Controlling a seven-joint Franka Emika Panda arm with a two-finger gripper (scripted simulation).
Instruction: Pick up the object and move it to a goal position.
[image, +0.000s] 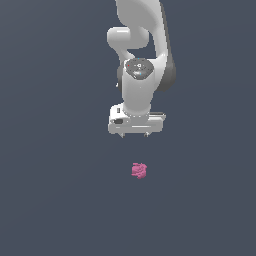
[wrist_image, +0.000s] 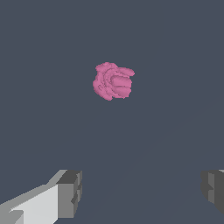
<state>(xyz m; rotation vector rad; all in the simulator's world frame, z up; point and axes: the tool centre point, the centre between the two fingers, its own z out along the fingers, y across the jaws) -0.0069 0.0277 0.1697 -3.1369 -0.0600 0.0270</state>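
Observation:
The object (image: 139, 170) is a small pink-magenta lumpy blob lying on the dark grey floor, seen large in the wrist view (wrist_image: 113, 81). My white gripper (image: 134, 135) hangs above the floor, apart from the object, which lies a little below it in the exterior view and slightly toward that view's right. In the wrist view my gripper (wrist_image: 142, 190) is open: its two grey fingertips (wrist_image: 70, 192) stand far apart with nothing between them. No goal marker shows in either view.
A flat, uniform dark grey floor (image: 55, 200) fills both views. The white arm (image: 142, 55) rises out of the exterior view's upper middle.

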